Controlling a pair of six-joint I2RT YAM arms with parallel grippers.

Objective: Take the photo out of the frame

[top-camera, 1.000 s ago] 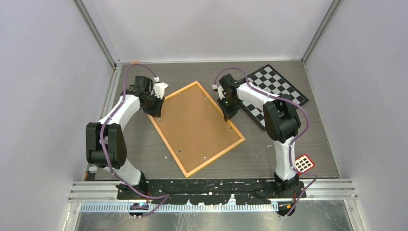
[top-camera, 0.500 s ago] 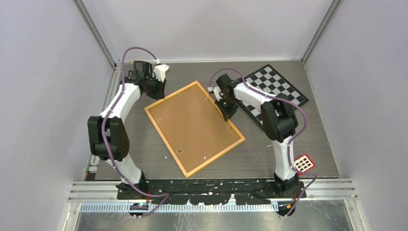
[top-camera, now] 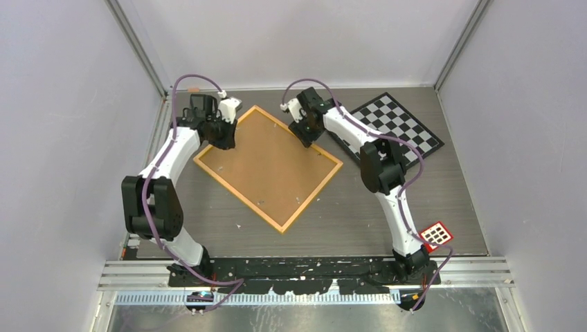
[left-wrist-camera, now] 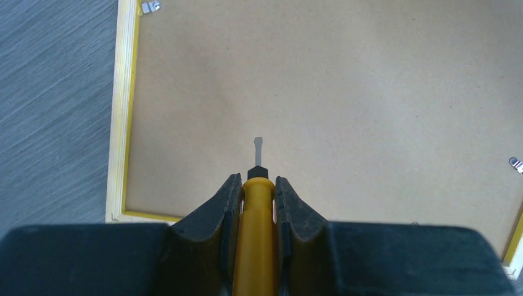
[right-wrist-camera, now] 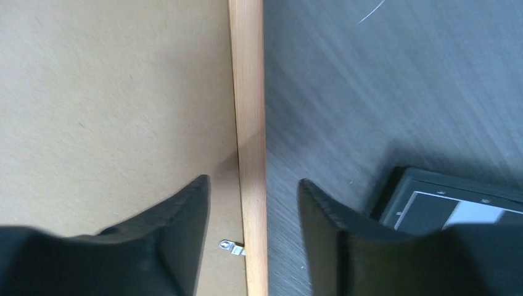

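Observation:
The yellow-orange frame lies face down in the middle of the table, its brown backing board up. The photo is hidden beneath that board. At the frame's far-left edge, my left gripper is shut on a yellow-handled screwdriver. Its thin blade points out over the backing. My right gripper is open at the far-right edge and straddles the wooden border, one finger over the board and one over the table. A small metal clip sits by the inner finger.
A black-and-white checkerboard lies at the back right, close to the right gripper; its corner shows in the right wrist view. A small red-and-white card sits near the right arm's base. More clips dot the backing's edges.
The frame has turned counter-clockwise and slid toward the back left. The right gripper went with its edge and has now opened. The left gripper still holds the screwdriver.

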